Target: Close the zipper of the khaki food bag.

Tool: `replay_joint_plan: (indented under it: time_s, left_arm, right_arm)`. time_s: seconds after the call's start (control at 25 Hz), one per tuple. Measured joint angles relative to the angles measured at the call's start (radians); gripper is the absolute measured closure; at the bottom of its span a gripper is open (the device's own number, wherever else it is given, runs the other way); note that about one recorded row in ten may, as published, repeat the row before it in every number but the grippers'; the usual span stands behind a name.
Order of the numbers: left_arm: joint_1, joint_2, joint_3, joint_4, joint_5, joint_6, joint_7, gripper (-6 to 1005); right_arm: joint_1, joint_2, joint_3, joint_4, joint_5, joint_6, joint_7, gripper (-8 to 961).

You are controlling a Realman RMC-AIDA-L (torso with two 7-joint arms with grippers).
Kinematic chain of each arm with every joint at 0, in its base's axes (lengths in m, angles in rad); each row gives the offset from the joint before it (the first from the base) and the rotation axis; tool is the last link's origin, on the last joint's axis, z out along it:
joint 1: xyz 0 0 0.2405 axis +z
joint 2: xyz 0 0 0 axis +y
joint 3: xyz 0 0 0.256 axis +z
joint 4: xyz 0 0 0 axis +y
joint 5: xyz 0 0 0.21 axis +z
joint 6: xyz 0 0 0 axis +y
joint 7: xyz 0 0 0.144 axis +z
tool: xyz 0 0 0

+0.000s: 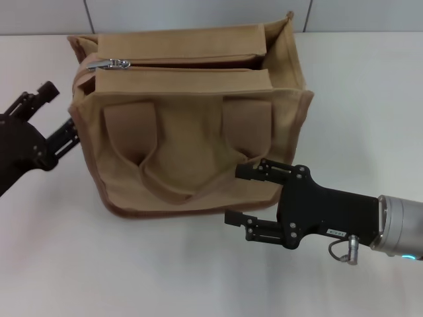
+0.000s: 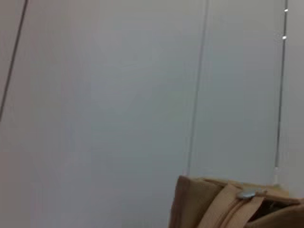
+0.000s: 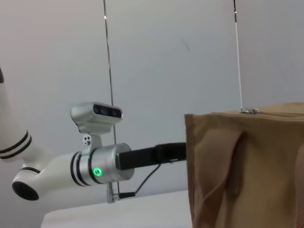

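The khaki food bag [image 1: 192, 132] stands upright in the middle of the white table, handle straps hanging down its front. The zipper [image 1: 192, 67] runs along its top, a dark gap showing along it. The silver pull tab [image 1: 114, 64] sits at the bag's left end. It also shows in the left wrist view [image 2: 247, 193] and the right wrist view [image 3: 249, 111]. My left gripper [image 1: 59, 113] is open at the bag's left side, its lower finger against the fabric. My right gripper [image 1: 235, 195] is open and empty at the bag's lower front right corner.
The white table [image 1: 357, 99] spreads around the bag, with a grey panelled wall [image 1: 198, 13] close behind it. My left arm [image 3: 95, 166] shows in the right wrist view, reaching behind the bag [image 3: 247, 171].
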Motion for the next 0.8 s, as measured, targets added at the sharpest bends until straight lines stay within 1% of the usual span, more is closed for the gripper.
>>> replay_joint_plan:
  time_s: [0.16,0.28,0.32,0.4,0.6,0.8]
  left_arm:
    - [-0.012,-0.005,0.002,-0.001,-0.01,0.02,0.0,248]
    - [-0.035,-0.009,-0.004,-0.019,-0.024,-0.01,0.006,252]
    - [-0.043,-0.01,-0.009,-0.044,-0.041,-0.029,0.021,253]
    - [-0.046,-0.01,-0.011,-0.053,-0.049,-0.036,0.028,256]
    - [-0.052,-0.01,-0.019,-0.09,-0.125,-0.087,0.065,262]
    - [-0.052,-0.008,-0.024,-0.102,-0.154,-0.095,0.061,269]
  right_arm:
    - [0.011,0.0,0.005,0.01,0.0,0.002,-0.008,230]
    - [0.022,0.0,0.006,0.014,0.0,0.002,-0.008,229]
    - [0.024,0.0,0.006,0.016,0.0,0.002,-0.008,229]
    - [0.024,0.0,0.005,0.016,0.0,0.002,-0.008,229]
    - [0.025,0.0,0.006,0.021,0.0,0.023,-0.027,229]
    - [0.025,0.0,0.008,0.026,0.0,0.029,-0.032,230]
